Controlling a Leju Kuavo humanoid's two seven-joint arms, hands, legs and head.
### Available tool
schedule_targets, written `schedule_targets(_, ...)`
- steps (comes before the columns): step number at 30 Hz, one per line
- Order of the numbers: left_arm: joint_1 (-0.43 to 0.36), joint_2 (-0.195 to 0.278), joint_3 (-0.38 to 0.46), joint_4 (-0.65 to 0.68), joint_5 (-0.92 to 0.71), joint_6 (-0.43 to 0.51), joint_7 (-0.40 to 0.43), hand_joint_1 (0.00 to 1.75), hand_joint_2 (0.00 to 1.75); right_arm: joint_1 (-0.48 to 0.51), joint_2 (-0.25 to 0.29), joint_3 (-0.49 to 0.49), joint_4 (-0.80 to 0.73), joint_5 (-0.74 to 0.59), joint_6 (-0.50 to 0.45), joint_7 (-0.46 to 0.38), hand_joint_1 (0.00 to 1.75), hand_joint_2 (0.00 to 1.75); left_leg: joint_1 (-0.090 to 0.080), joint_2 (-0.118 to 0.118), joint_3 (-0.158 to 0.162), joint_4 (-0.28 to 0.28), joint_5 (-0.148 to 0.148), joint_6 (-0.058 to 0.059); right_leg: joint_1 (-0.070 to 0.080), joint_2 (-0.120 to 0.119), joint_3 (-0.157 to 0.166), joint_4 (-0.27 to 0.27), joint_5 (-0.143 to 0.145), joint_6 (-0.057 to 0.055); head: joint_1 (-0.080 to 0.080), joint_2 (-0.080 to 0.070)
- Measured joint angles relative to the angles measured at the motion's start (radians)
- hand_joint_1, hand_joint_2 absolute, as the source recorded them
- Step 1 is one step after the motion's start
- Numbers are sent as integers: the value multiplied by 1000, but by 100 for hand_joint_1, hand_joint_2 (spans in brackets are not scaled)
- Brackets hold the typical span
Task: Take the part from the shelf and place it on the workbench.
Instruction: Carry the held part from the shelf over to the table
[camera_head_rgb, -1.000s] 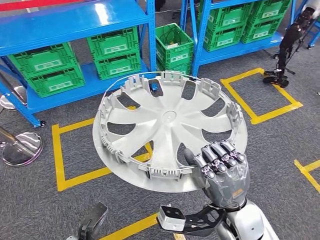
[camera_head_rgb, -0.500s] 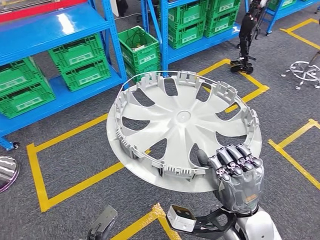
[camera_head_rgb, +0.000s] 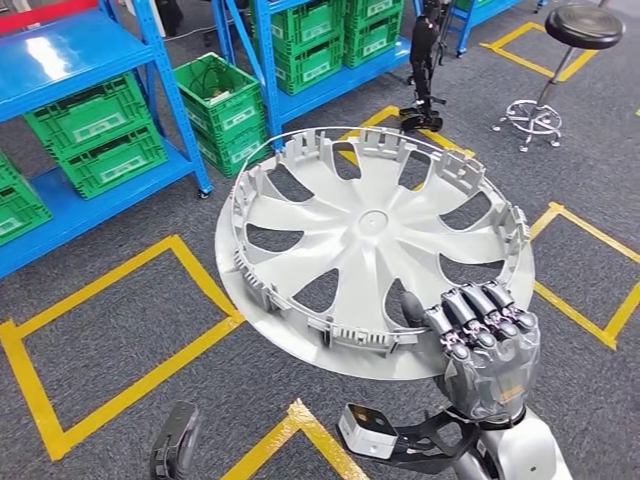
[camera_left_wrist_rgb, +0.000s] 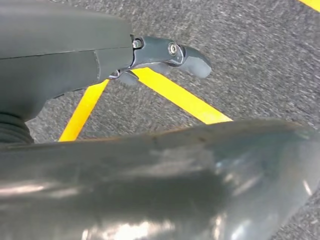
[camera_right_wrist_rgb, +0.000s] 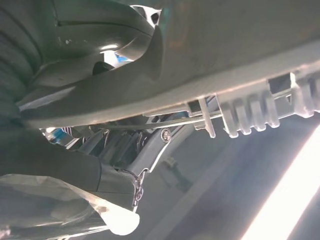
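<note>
The view has swung past the shelves; right hand (camera_head_rgb: 483, 345) clamps the hubcap's (camera_head_rgb: 370, 240) near rim, left hand's (camera_left_wrist_rgb: 166, 52) state unclear.

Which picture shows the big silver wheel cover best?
The head view: the whole wheel cover shows there, spokes and rim, with the right hand gripping its near edge. The right wrist view catches a blurry bit of its clipped rim from close up.

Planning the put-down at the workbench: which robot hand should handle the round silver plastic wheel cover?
Right. The right robot hand grips the round silver plastic wheel cover by its near rim; the left robot hand hangs low over the floor.
</note>
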Motion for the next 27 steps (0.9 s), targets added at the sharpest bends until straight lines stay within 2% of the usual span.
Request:
schedule_targets(1, 0, -1, 9, 0, 7, 0, 1, 0, 0, -2, 1, 0, 0, 0, 0, -1, 175, 175, -3, 9, 0, 3, -2, -4, 4, -17, 36, -60, 16, -7, 0, 0)
schedule_targets(2, 1, -2, 18, 0, 18, -1, 3, 0, 0, -4, 2, 0, 0, 0, 0, -1, 175, 175, -6, 18, -1, 5, -3, -9, 8, -28, 58, -97, 22, -15, 0, 0)
schedule_targets(3, 2, -3, 30, 0, 33, -2, 6, 0, 0, -6, 3, 0, 0, 0, 0, -1, 175, 175, -8, 27, -1, 7, -3, -13, 12, -31, 64, -110, 20, -24, 0, 0)
schedule_targets(5, 5, -4, 57, 0, 61, -4, 11, 0, 0, -8, 4, -1, 0, 0, 0, 0, 175, 175, -7, 40, -1, 8, -5, -23, 12, -10, 60, -111, 25, -39, 0, 0)
schedule_targets(6, 6, -4, 70, 0, 71, -5, 12, 0, 0, -8, 5, -1, -1, 0, 0, 0, 175, 175, -5, 30, -2, 15, -13, -28, 10, -1, 59, -113, 28, -46, -1, 0)
schedule_targets(7, 8, -4, 82, 0, 78, -6, 12, 0, 0, -9, 7, -1, -1, 0, 0, 1, 175, 175, -3, 10, -11, 38, -33, -33, 7, 8, 58, -116, 32, -53, -2, 0)
schedule_targets(9, 16, -2, 98, 0, 85, -8, 12, 0, 0, -10, 12, -1, 0, 0, 0, 1, 175, 175, 1, -41, -53, 143, -95, -39, 5, 27, 57, -119, 36, -61, -7, 0)
schedule_targets(10, 23, -1, 105, 0, 86, -9, 12, 0, 0, -11, 14, -1, 0, 0, 0, 1, 175, 175, 1, -55, -82, 211, -127, -41, 5, 38, 56, -119, 36, -64, -8, 0)
schedule_targets(11, 30, 0, 110, 0, 86, -9, 12, 0, 0, -11, 15, -1, 0, 0, 0, 1, 175, 175, 1, -61, -105, 264, -145, -41, 6, 52, 56, -118, 37, -64, -9, 0)
schedule_targets(12, 36, 1, 115, 1, 85, -10, 12, 0, 0, -11, 15, -1, 0, 0, 0, 1, 175, 175, 1, -63, -117, 289, -146, -41, 6, 65, 56, -117, 37, -65, -8, 0)
schedule_targets(13, 40, 3, 119, 1, 85, -11, 13, 0, 0, -10, 15, -1, 0, 0, 0, 2, 175, 175, 1, -65, -111, 275, -127, -40, 7, 78, 55, -116, 37, -65, -9, 0)
schedule_targets(14, 42, 4, 121, 1, 83, -12, 13, 0, 0, -10, 15, -2, 0, 0, 0, 2, 175, 175, 2, -70, -89, 228, -92, -37, 6, 92, 56, -114, 38, -64, -9, 0)
schedule_targets(16, 43, 6, 122, 1, 78, -16, 15, 0, 0, -11, 15, -2, 0, 0, 0, 3, 175, 175, 6, -115, -31, 96, -28, -31, 6, 115, 53, -109, 38, -60, -8, 0)
schedule_targets(17, 44, 7, 123, 1, 74, -18, 16, 0, 0, -12, 15, -2, 0, 0, 0, 3, 175, 175, 8, -138, -12, 49, -15, -28, 6, 126, 48, -107, 40, -55, -8, 0)
schedule_targets(18, 46, 8, 122, 2, 70, -19, 19, 0, 0, -12, 16, -2, 0, 0, 0, 5, 175, 175, 8, -155, -3, 25, -12, -27, 4, 137, 41, -105, 43, -49, -8, 0)
schedule_targets(19, 47, 8, 122, 2, 67, -21, 22, 0, 0, -12, 16, -2, 0, 0, 0, 6, 175, 175, 8, -157, -2, 19, -16, -26, 2, 148, 35, -105, 47, -41, -8, 0)
schedule_targets(20, 48, 8, 122, 1, 63, -22, 24, 0, 0, -12, 17, -2, 0, 0, 0, 8, 175, 175, 7, -146, -2, 15, -14, -23, 0, 159, 29, -106, 51, -34, -8, 0)
schedule_targets(21, 48, 7, 122, 0, 61, -23, 26, 0, 0, -9, 17, -2, 0, 0, 0, 9, 175, 175, 7, -134, -2, 11, -11, -18, -1, 158, 23, -105, 51, -28, -8, 0)
schedule_targets(22, 47, 7, 122, 0, 59, -24, 28, 0, 0, -8, 17, -1, 0, 0, 0, 9, 175, 175, 9, -121, -1, 7, -7, -11, 0, 141, 13, -94, 42, -24, -4, 0)
schedule_targets(23, 47, 6, 123, -1, 58, -26, 29, 0, 0, -7, 17, -1, 0, 0, 0, 9, 175, 175, 10, -107, -1, 2, -4, -5, 2, 114, -5, -61, 22, -20, 0, 0)
schedule_targets(25, 50, 8, 123, -2, 61, -29, 32, 0, 0, -8, 17, 0, 0, 0, 0, 9, 175, 175, 8, -79, -1, 0, -2, 2, 4, 55, -61, 57, -40, -15, 8, 0)
schedule_targets(26, 52, 8, 123, -2, 62, -30, 34, 0, 0, -7, 17, 0, 0, 0, 0, 9, 175, 175, 7, -63, -2, 0, -3, 2, 3, 43, -91, 122, -66, -11, 8, 0)
schedule_targets(27, 54, 8, 123, -2, 63, -32, 35, 0, 0, -6, 17, 0, 0, 0, 0, 9, 175, 175, 6, -48, -2, 0, -3, 2, 2, 38, -109, 163, -77, -9, 8, 0)
